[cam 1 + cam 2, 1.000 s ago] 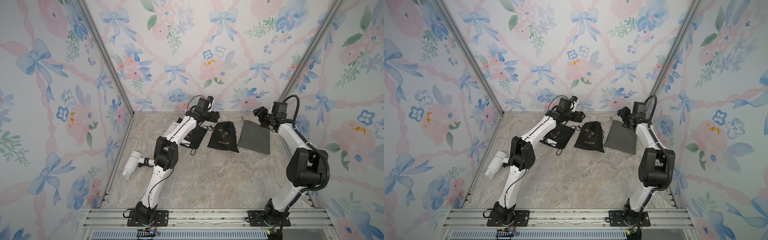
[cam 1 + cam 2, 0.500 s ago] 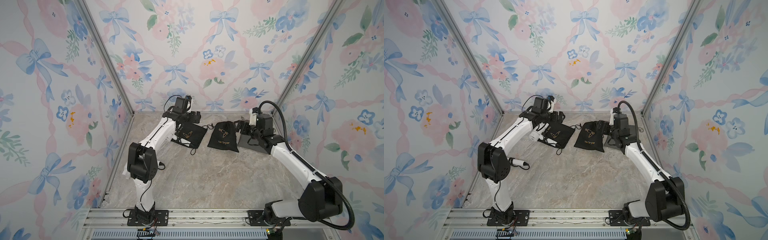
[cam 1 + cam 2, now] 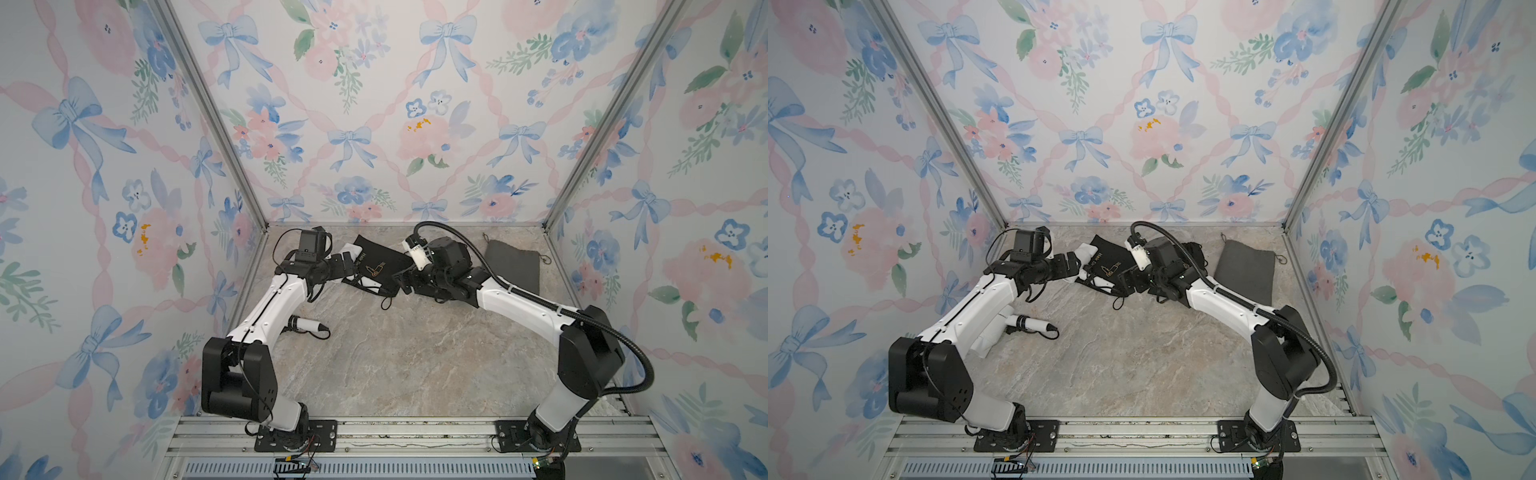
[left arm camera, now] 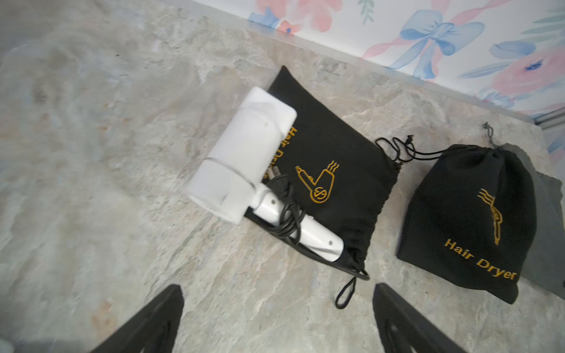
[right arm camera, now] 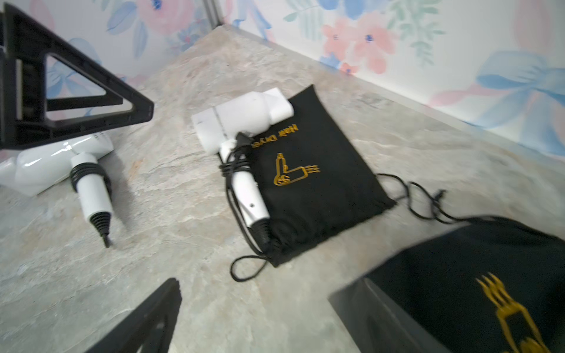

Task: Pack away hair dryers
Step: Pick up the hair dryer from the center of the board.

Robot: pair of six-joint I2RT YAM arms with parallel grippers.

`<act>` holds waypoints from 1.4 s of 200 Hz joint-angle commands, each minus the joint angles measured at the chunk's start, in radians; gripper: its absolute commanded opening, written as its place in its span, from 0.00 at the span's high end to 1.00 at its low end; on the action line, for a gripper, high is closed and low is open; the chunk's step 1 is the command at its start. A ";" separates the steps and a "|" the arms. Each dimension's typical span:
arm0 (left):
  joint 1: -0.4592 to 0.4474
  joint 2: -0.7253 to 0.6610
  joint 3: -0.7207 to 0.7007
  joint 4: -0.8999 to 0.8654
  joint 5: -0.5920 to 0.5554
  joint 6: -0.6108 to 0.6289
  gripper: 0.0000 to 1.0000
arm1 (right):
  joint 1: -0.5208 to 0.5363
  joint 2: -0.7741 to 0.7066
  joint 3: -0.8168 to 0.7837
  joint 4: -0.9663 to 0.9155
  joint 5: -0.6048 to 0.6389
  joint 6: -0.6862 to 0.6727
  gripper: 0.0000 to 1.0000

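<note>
1. Hair dryers: we see two, both white. The first dryer [image 4: 241, 159] lies on top of the left black pouch [image 4: 333, 159] at the back of the desk [image 3: 415, 365], half on the cloth, not inside it. The second dryer [image 5: 46, 166] lies on the bare desk, partly under the left forearm [image 3: 270, 307], well apart from every pouch.
2. A second ago the right arm stood raised by the grey pouch [image 3: 513, 266] in the back corner. Now it reaches low across to the left black pouch and hides the middle black pouch [image 4: 467, 214] in both top views. The left arm has swung its elbow outward.
3. The left pincer [image 4: 276, 288] stands wide and empty. The right pincer [image 5: 266, 287] also looks wide, with nothing between its fingers.
4. We judge that both arms are on their way to the second dryer on the bare desk. The middle black pouch bulges and is drawn shut; what it holds we cannot tell.
5. The first dryer makes an L. Its barrel [image 4: 253, 131] runs along the pouch's closed end, nozzle on the back-wall side. Its handle [image 4: 308, 235], wound with cord [image 4: 286, 211], runs along the pouch's side edge, tail toward the drawstring mouth. The second dryer's handle points toward the desk's middle.
</note>
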 commanded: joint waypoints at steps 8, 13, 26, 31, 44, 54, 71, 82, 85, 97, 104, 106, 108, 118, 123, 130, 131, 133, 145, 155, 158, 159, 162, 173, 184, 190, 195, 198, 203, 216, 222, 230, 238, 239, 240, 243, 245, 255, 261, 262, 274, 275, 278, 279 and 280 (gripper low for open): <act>0.160 -0.162 -0.102 0.007 0.004 -0.054 0.02 | 0.099 0.095 0.042 0.011 -0.039 -0.065 0.09; 0.194 -0.177 -0.117 0.005 0.007 -0.056 0.02 | 0.110 0.106 0.039 0.035 -0.054 -0.057 0.09; 0.277 -0.200 -0.150 0.006 0.020 -0.068 0.02 | 0.142 0.139 0.041 0.097 -0.082 -0.051 0.09; 0.303 -0.203 -0.157 0.008 0.019 -0.073 0.02 | 0.157 0.154 0.049 0.113 -0.089 -0.057 0.08; 0.368 -0.209 -0.170 0.010 0.001 -0.111 0.02 | 0.199 0.200 0.090 0.138 -0.080 -0.080 0.08; 0.416 -0.206 -0.185 0.033 0.003 -0.142 0.02 | 0.230 0.241 0.132 0.156 -0.079 -0.092 0.08; 0.485 -0.192 -0.203 0.059 -0.001 -0.184 0.02 | 0.277 0.320 0.223 0.154 -0.085 -0.110 0.08; 0.507 -0.176 -0.210 0.065 -0.024 -0.201 0.02 | 0.304 0.382 0.297 0.126 -0.079 -0.134 0.08; 0.513 -0.173 -0.211 0.067 -0.030 -0.205 0.02 | 0.310 0.399 0.317 0.116 -0.078 -0.139 0.08; 0.537 -0.158 -0.229 0.076 -0.040 -0.220 0.02 | 0.329 0.466 0.400 0.087 -0.067 -0.150 0.08; 0.556 -0.152 -0.241 0.086 -0.031 -0.228 0.02 | 0.335 0.502 0.438 0.084 -0.066 -0.149 0.08; 0.562 -0.150 -0.245 0.089 -0.027 -0.231 0.02 | 0.336 0.510 0.446 0.086 -0.066 -0.147 0.08; 0.567 -0.149 -0.248 0.093 -0.022 -0.233 0.02 | 0.337 0.519 0.456 0.087 -0.065 -0.146 0.08; 0.594 -0.139 -0.263 0.101 -0.009 -0.245 0.02 | 0.341 0.563 0.494 0.101 -0.071 -0.131 0.08; 0.606 -0.136 -0.270 0.110 0.002 -0.250 0.02 | 0.341 0.584 0.518 0.103 -0.076 -0.126 0.08; 0.619 -0.131 -0.280 0.117 0.018 -0.260 0.03 | 0.344 0.615 0.548 0.102 -0.079 -0.121 0.08; 0.621 -0.130 -0.280 0.118 0.019 -0.260 0.03 | 0.343 0.617 0.553 0.103 -0.078 -0.121 0.08; 0.623 -0.129 -0.282 0.120 0.022 -0.262 0.02 | 0.343 0.627 0.559 0.105 -0.078 -0.121 0.08; 0.629 -0.121 -0.284 0.123 0.026 -0.262 0.02 | 0.349 0.665 0.589 0.122 -0.078 -0.121 0.08; 0.629 -0.117 -0.282 0.123 0.026 -0.263 0.02 | 0.354 0.696 0.616 0.127 -0.088 -0.117 0.08; 0.629 -0.117 -0.282 0.125 0.028 -0.262 0.02 | 0.355 0.707 0.628 0.126 -0.092 -0.117 0.08; 0.629 -0.115 -0.281 0.125 0.028 -0.262 0.02 | 0.356 0.709 0.631 0.125 -0.092 -0.117 0.08; 0.629 -0.115 -0.281 0.125 0.028 -0.263 0.02 | 0.357 0.718 0.640 0.125 -0.096 -0.116 0.08; 0.629 -0.111 -0.281 0.123 0.028 -0.261 0.02 | 0.363 0.751 0.674 0.115 -0.105 -0.119 0.08; 0.629 -0.110 -0.278 0.125 0.027 -0.259 0.02 | 0.370 0.785 0.717 0.087 -0.114 -0.131 0.08; 0.628 -0.111 -0.278 0.125 0.025 -0.261 0.02 | 0.373 0.800 0.741 0.073 -0.113 -0.136 0.08; 0.628 -0.110 -0.279 0.127 0.024 -0.261 0.02 | 0.376 0.812 0.758 0.063 -0.112 -0.140 0.08; 0.628 -0.112 -0.279 0.128 0.023 -0.262 0.02 | 0.377 0.821 0.769 0.058 -0.110 -0.141 0.08; 0.629 -0.111 -0.279 0.130 0.023 -0.263 0.02 | 0.377 0.831 0.785 0.050 -0.107 -0.144 0.08; 0.629 -0.112 -0.281 0.136 0.023 -0.268 0.02 | 0.377 0.866 0.837 0.022 -0.110 -0.139 0.09; 0.629 -0.111 -0.281 0.138 0.024 -0.270 0.02 | 0.378 0.882 0.861 0.012 -0.111 -0.139 0.09; 0.629 -0.107 -0.281 0.141 0.029 -0.271 0.02 | 0.379 0.900 0.889 0.000 -0.110 -0.137 0.10; 0.628 -0.103 -0.279 0.142 0.033 -0.271 0.02 | 0.379 0.916 0.911 -0.010 -0.110 -0.133 0.10; 0.628 -0.102 -0.278 0.142 0.034 -0.271 0.02 | 0.378 0.917 0.912 -0.011 -0.111 -0.132 0.10; 0.628 -0.103 -0.278 0.142 0.034 -0.271 0.02 | 0.379 0.918 0.914 -0.011 -0.111 -0.132 0.10; 0.629 -0.101 -0.278 0.141 0.035 -0.272 0.02 | 0.379 0.920 0.917 -0.009 -0.111 -0.129 0.11; 0.629 -0.101 -0.277 0.141 0.035 -0.272 0.02 | 0.378 0.922 0.917 -0.009 -0.112 -0.128 0.11; 0.629 -0.097 -0.273 0.142 0.038 -0.270 0.02 | 0.379 0.927 0.918 0.003 -0.112 -0.118 0.12; 0.629 -0.095 -0.272 0.142 0.039 -0.267 0.02 | 0.379 0.932 0.923 0.002 -0.115 -0.112 0.14; 0.629 -0.095 -0.272 0.142 0.039 -0.267 0.02 | 0.379 0.932 0.924 0.000 -0.116 -0.111 0.14; 0.629 -0.094 -0.268 0.143 0.036 -0.266 0.02 | 0.378 0.940 0.928 0.001 -0.115 -0.101 0.16; 0.629 -0.094 -0.268 0.143 0.036 -0.267 0.02 | 0.379 0.941 0.928 0.001 -0.116 -0.101 0.16; 0.629 -0.094 -0.268 0.142 0.036 -0.266 0.02 | 0.378 0.941 0.929 0.003 -0.115 -0.099 0.16; 0.629 -0.094 -0.268 0.141 0.036 -0.266 0.02 | 0.379 0.942 0.930 0.003 -0.115 -0.098 0.16; 0.629 -0.094 -0.268 0.142 0.035 -0.267 0.02 | 0.378 0.942 0.930 0.003 -0.116 -0.098 0.16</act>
